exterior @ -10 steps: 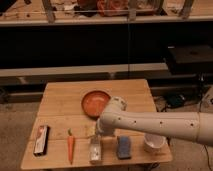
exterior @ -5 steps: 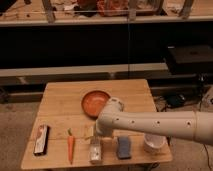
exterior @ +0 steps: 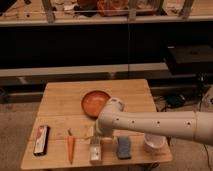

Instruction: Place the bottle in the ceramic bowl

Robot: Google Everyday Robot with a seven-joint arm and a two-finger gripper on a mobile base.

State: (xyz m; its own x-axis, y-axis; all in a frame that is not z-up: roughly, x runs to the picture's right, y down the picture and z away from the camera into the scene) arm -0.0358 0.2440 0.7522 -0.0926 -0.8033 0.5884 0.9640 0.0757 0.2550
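The bottle (exterior: 95,150), slim and whitish, lies on the wooden table (exterior: 60,107) near its front edge, between a carrot (exterior: 70,148) and a blue sponge (exterior: 123,148). The ceramic bowl (exterior: 93,101), orange-red and round, sits empty at the table's middle, behind the bottle. My white arm reaches in from the right and partly covers the bowl's right rim. My gripper (exterior: 94,136) points down just above the bottle's far end, open and holding nothing.
A dark flat rectangular object (exterior: 41,139) lies at the front left. A white cup (exterior: 154,143) stands at the front right, under the arm. Dark shelving with clutter runs behind the table.
The arm has shifted only slightly over the bottle. The bottle, bowl and other things have not moved.
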